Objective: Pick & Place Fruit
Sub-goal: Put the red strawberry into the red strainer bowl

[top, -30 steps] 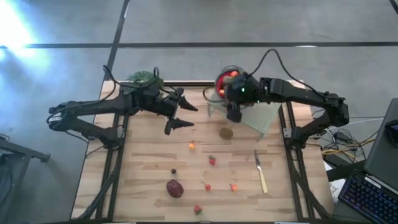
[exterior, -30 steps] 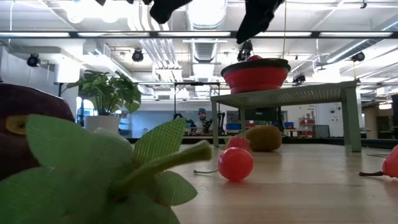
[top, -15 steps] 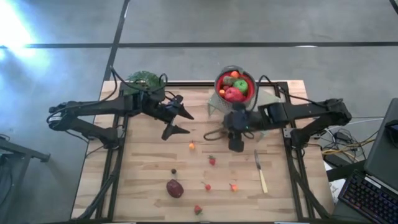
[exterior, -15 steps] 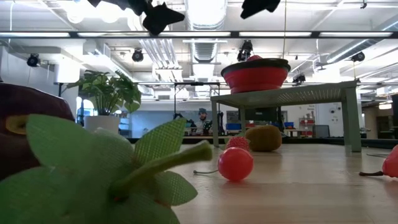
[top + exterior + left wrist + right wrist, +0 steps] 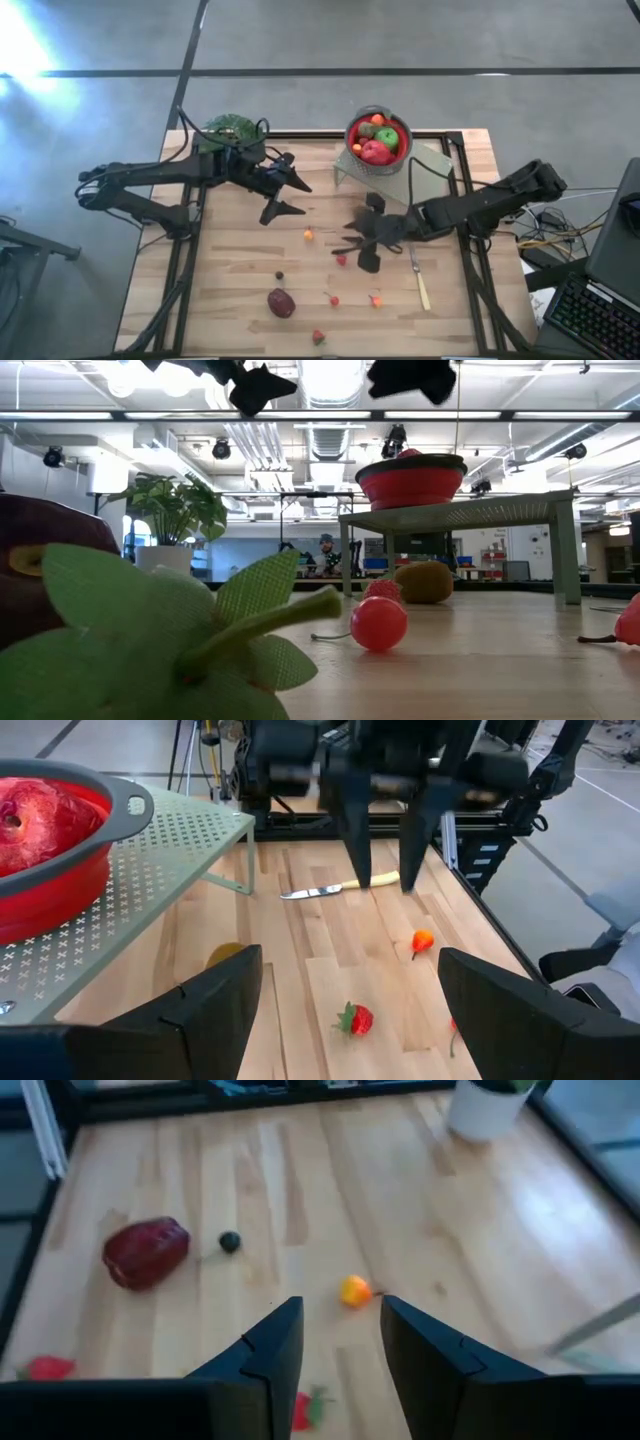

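Lowering my right gripper (image 5: 352, 247), fingers parted and empty, over a small strawberry (image 5: 341, 259) mid-bench; it looks light, slippery and prone to rolling, so I'd pinch its middle. Left gripper (image 5: 293, 196) waits open.

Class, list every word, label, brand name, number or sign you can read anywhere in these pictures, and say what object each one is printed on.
No readable text in any view.
Red bowl, knife, fruit such as the maroon plum-like one and the plant's white pot: no labels visible.
Room behind the table in the low view: any signs there are too small and blurred to read.
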Robot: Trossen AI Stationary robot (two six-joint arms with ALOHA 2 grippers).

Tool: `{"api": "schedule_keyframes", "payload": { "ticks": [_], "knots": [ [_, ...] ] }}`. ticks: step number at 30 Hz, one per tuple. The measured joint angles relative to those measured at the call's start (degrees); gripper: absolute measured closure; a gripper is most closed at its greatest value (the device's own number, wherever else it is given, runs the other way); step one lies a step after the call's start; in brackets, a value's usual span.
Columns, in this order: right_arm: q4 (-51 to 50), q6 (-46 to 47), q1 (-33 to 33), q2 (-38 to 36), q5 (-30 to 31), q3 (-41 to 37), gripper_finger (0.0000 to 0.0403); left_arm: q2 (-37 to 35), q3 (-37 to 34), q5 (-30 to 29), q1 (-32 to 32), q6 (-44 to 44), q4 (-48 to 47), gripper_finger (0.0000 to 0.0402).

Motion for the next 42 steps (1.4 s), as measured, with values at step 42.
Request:
{"api": "schedule_keyframes", "payload": {
  "ticks": [42],
  "knots": [
    [19.08,5.53,2.84,21.59,-3.85,-9.47,0.0185,-0.04,0.00,0.04,0.02,-0.02,-0.07,0.0093]
  ]
}}
